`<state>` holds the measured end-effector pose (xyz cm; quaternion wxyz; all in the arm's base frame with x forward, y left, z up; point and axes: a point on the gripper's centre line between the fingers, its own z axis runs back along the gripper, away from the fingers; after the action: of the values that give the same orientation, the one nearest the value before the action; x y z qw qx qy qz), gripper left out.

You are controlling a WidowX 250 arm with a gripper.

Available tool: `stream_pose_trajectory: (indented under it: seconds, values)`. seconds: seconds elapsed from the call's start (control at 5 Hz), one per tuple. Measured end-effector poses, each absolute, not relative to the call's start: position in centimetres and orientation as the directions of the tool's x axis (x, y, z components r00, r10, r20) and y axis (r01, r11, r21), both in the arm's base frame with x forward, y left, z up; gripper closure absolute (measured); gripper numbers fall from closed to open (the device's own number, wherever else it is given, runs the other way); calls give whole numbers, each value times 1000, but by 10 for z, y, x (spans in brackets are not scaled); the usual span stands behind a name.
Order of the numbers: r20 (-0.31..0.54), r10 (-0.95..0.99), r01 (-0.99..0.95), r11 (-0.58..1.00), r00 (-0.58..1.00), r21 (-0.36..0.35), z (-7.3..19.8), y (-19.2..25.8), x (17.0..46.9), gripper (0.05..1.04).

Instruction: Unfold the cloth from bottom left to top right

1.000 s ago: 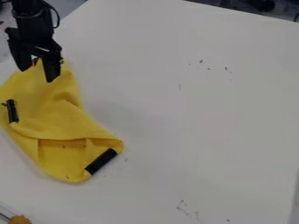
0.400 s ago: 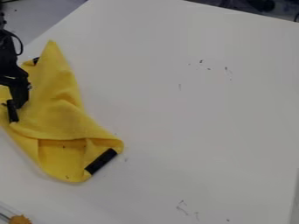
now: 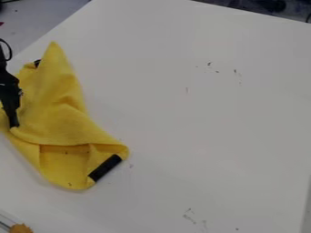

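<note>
Over on the bench's left side, the cloth lies folded and rumpled, peaked towards the top. The gripper is down at its left edge; whether it's parted or pinching fabric, I can't make out. Looks like the grasping step to me. Next it wants a sure hold, then a low lift towards top right.

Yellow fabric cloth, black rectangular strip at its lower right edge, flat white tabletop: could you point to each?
Yellow fabric cloth (image 3: 54, 123): camera view, its broad middle.
Black rectangular strip (image 3: 105, 168): camera view, its middle.
Flat white tabletop (image 3: 218, 127): camera view, bare surface right of the cloth.
</note>
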<state>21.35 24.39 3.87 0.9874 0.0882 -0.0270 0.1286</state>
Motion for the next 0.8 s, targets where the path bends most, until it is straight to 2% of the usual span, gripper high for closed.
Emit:
stream_pose_trajectory:
  seconds: [0.2,0.4,0.6,0.8]
  values:
    - [76,239,-248,955,968,163,39,242,216,320]
    - [79,222,-232,959,972,164,40,239,221,157]
    - [83,220,-230,960,972,157,40,236,224,75]
    - [78,221,-230,961,972,151,36,236,225,99]
